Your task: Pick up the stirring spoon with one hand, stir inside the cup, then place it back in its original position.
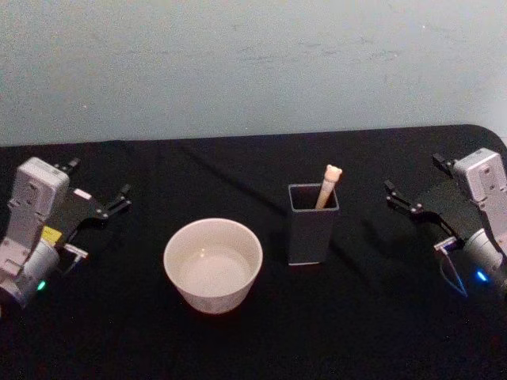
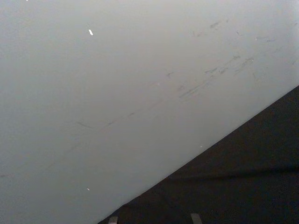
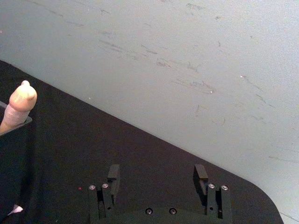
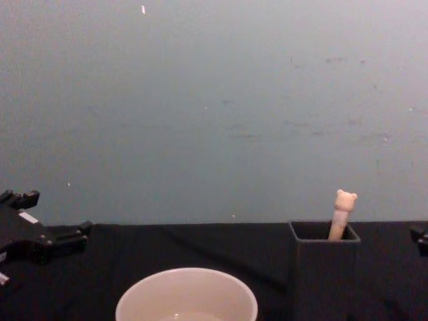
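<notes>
Stirring spoon [image 1: 327,186] stood in the dark holder [image 1: 311,233], just right of the cup [image 1: 212,265]. Right gripper [image 1: 413,176] and left gripper [image 1: 101,178] sat at the table's [image 1: 238,348] sides, both spread wide, grasping nothing.

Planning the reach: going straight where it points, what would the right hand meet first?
For the right hand the way looks free: bare table, then probably the wall. The spoon and holder lie aside.
</notes>
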